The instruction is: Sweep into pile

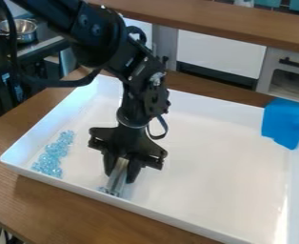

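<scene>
The black gripper (121, 167) hangs low over the front left part of a white tray (209, 167). It is shut on a grey metallic sweeping tool (117, 178), whose lower end is down at the tray floor near the front wall. A few light-blue clear pieces (104, 189) lie right at the tool's lower left end. Left of the gripper, a larger elongated cluster of the same light-blue pieces (51, 155) lies along the tray's left side, apart from the tool.
A blue cloth (285, 123) drapes over the tray's right rim near the back corner. The tray's raised walls surround the work area on a wooden table (44, 200). A metal pot (24, 30) stands at the back left, beyond the table.
</scene>
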